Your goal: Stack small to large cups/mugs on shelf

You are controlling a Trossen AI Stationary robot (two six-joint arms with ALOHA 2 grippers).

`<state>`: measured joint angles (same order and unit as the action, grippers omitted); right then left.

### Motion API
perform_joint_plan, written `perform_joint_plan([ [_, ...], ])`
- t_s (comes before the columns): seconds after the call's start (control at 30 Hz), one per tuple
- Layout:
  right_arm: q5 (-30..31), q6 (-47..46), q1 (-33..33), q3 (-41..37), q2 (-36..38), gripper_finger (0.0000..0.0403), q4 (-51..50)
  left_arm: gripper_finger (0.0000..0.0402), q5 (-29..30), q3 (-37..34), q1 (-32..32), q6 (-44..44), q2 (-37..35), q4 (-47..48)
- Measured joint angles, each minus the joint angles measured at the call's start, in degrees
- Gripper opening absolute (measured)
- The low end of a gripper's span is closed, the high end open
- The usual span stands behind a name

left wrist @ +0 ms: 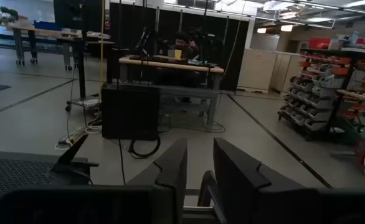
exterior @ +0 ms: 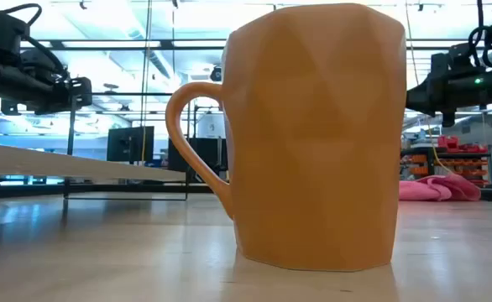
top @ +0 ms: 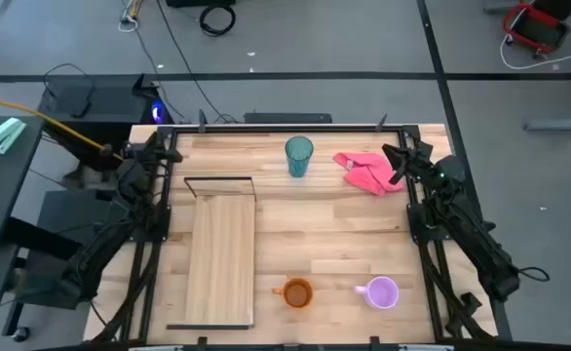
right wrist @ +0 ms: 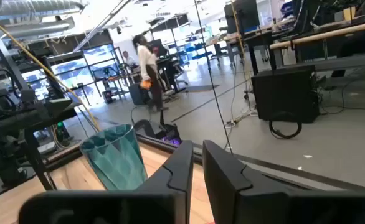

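A: What's the surface like?

B: A slatted wooden table [top: 334, 234]. Seen from above, the shelf [top: 220, 258] lies at about nine o'clock from the table's middle, with its black wire frame [top: 219, 185] at the far end. The teal tumbler [top: 299, 155] stands upright at twelve o'clock, a pink cloth [top: 367, 172] heaped beside it toward two. The orange mug [top: 295, 292] sits at six o'clock, just off the shelf's corner, and the lilac mug [top: 380, 292] at five, apart from it.

A: And the room?

B: Grey floor with cables, workbenches, parts racks. A person [right wrist: 148, 68] stands far off in the right wrist view.

A: The arms?

B: Both are folded back at the table's edges. The left gripper [top: 165, 153] is at ten o'clock, the right gripper [top: 396, 155] at two, next to the cloth.

A: Their fingers?

B: On each, nearly pressed together with a thin gap, holding nothing.
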<state>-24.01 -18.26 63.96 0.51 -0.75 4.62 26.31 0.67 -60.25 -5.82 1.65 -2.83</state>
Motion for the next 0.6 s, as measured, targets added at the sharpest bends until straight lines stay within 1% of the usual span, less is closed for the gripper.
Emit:
perform_joint_plan([
  [0.33,0.0,0.0,0.0,0.0,0.0,0.0043,0.0,0.0091,0.0,0.0,0.0,0.0,0.0,0.0],
  [0.6,0.0,0.0,0.0,0.0,0.0,0.0043,0.0,0.0083,0.0,0.0,0.0,0.0,0.0,0.0],
])
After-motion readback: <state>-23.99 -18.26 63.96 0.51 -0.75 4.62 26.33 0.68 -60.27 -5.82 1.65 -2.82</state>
